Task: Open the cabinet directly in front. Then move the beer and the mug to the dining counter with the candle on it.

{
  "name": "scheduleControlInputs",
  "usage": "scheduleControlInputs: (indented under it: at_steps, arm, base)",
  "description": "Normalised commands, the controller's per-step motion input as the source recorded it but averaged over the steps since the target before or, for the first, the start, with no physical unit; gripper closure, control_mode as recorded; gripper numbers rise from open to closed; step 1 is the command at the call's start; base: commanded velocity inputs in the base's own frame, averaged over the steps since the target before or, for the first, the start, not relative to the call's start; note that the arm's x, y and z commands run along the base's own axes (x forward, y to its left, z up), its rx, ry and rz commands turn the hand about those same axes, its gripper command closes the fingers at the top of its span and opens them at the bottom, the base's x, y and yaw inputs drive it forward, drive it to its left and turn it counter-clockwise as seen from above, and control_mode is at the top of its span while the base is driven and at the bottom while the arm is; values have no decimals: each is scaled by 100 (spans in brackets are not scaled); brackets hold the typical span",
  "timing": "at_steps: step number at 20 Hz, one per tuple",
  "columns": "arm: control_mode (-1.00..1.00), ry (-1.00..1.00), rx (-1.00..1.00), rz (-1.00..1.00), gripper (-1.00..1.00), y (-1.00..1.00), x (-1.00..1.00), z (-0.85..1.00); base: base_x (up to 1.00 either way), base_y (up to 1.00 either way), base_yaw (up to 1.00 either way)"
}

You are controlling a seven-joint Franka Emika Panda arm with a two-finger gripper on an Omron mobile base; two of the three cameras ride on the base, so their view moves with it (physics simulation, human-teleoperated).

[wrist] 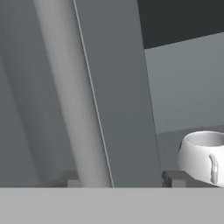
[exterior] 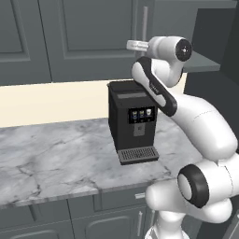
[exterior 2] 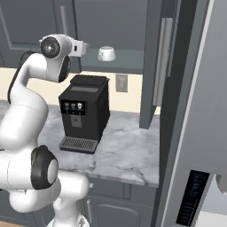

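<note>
The cabinet is dark grey. Its right door stands swung open, baring a grey shelf. A white mug sits on that shelf, and it also appears as the mug at the lower right of the hand view. My gripper is raised to the left door's silver bar handle. Its fingertips stand apart on either side of the handle and the door's edge. From the base, the gripper hangs just left of the mug. The beer, dining counter and candle are out of view.
A black coffee machine stands on the marble worktop right under my arm. Low base cabinets run below the worktop. A tall grey panel rises close on the right.
</note>
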Motion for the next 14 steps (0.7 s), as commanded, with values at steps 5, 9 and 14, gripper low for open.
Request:
scheduleControlInputs:
  at_steps: [5,9,14]
  arm:
    - [-100,0,-3,-3,100,46,-95,32]
    - [-100,-1,-8,-8,100,78,-100,31]
    - [-100,-9,-14,-13,100,99,-100,19]
  base:
    - [0,0,0]
    - [0,0,0]
    - [0,0,0]
